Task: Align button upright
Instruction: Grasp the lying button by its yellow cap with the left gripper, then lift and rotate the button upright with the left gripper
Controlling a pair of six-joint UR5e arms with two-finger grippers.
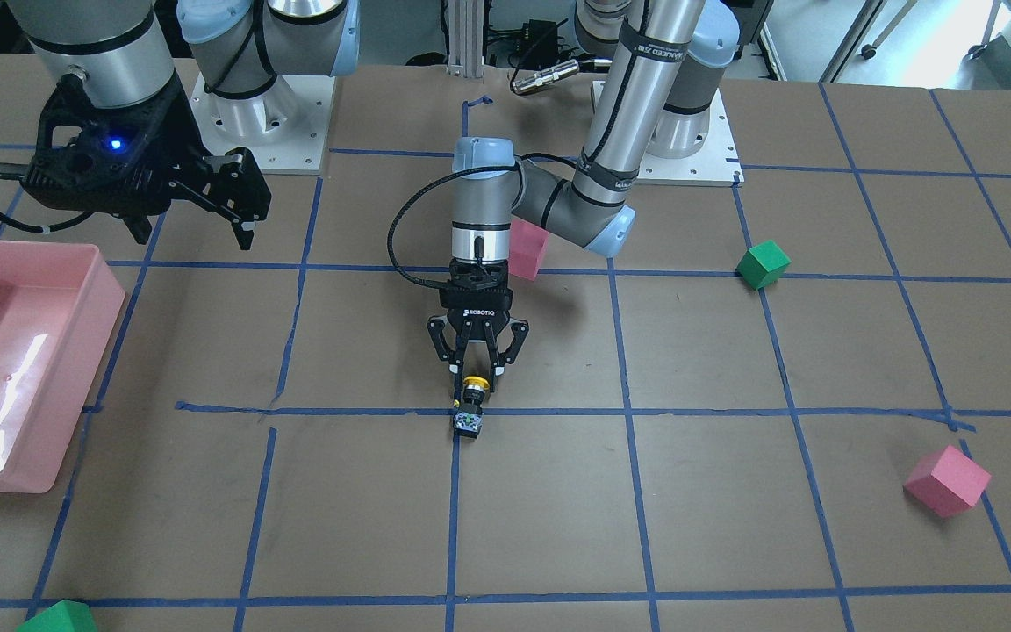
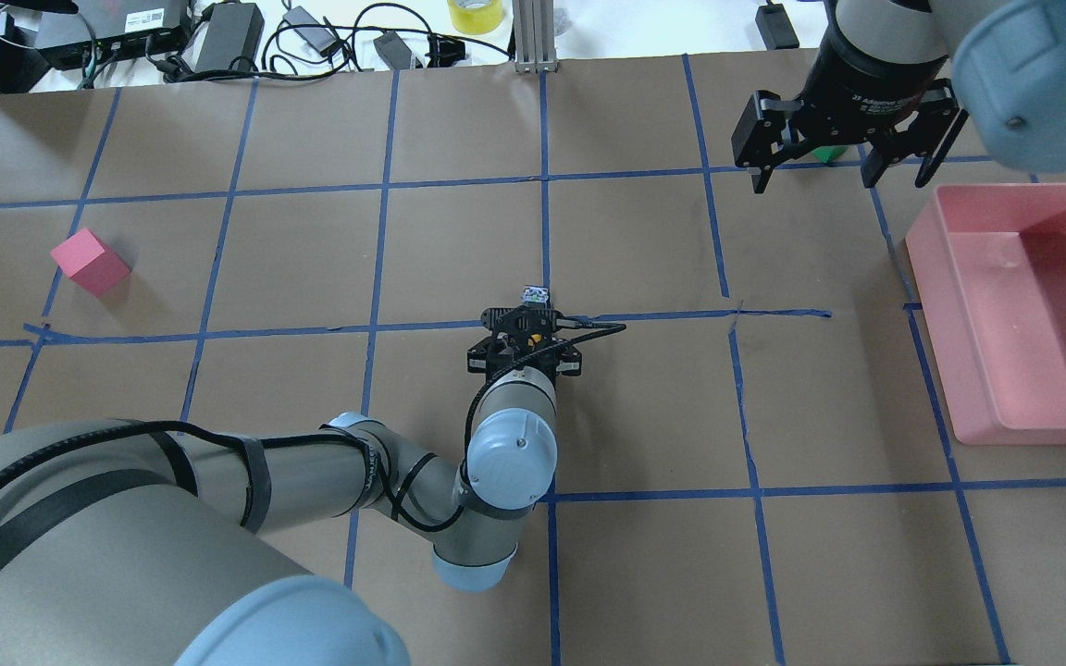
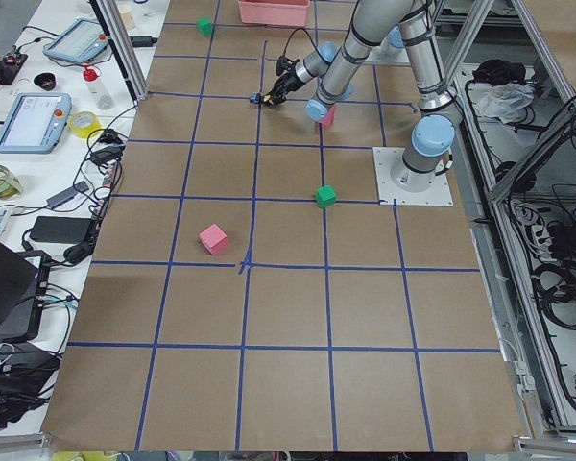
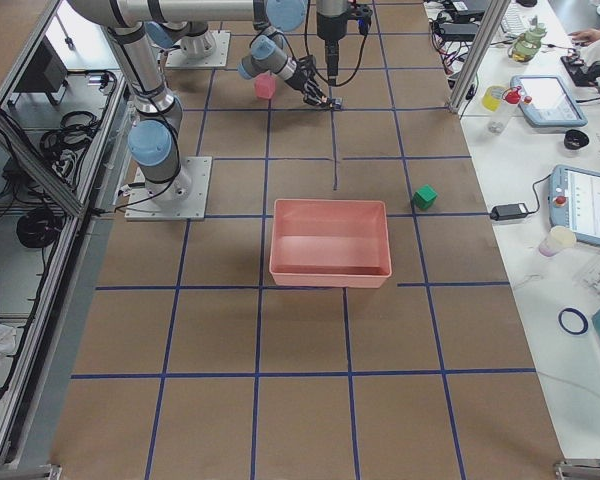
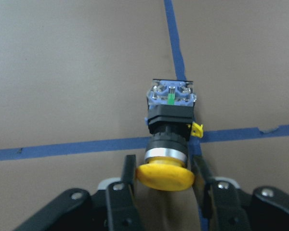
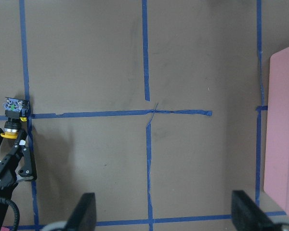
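The button (image 1: pixel 471 405) lies on its side on the paper-covered table, where two blue tape lines cross. Its yellow cap (image 5: pixel 164 176) points toward my left gripper and its grey base (image 5: pixel 171 94) points away. My left gripper (image 5: pixel 164 166) reaches down at a slant and is shut on the button, one finger pressed against each side of the cap. From overhead, the button (image 2: pixel 534 296) pokes out just past the left gripper (image 2: pixel 527 324). My right gripper (image 1: pixel 198 230) hangs open above the table near the pink bin, holding nothing.
A pink bin (image 1: pixel 102 290) stands on the table on my right. One pink cube (image 1: pixel 527 248) sits behind the left arm's wrist, and another (image 1: pixel 947 480) lies far off on my left. Green cubes (image 1: pixel 763 264) (image 1: pixel 58 617) lie apart from the button.
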